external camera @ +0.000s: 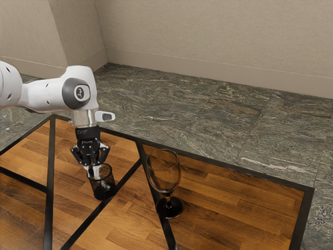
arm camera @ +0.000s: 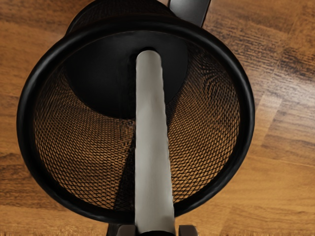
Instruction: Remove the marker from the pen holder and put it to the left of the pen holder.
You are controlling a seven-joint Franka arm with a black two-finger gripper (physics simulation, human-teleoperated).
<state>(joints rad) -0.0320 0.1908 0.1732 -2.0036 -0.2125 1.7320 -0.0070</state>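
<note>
Over the wooden table, the marker sits between the jaws.

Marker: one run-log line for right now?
marker: lower end inside pen holder | hand: at marker's upper end | grip: unclear | placement: not done

And right now the marker is running out past the wrist view's edge, the pen holder is hiding its lower part in the exterior view, and there the arm and the table are losing their left portions, the table its near side too.
</note>
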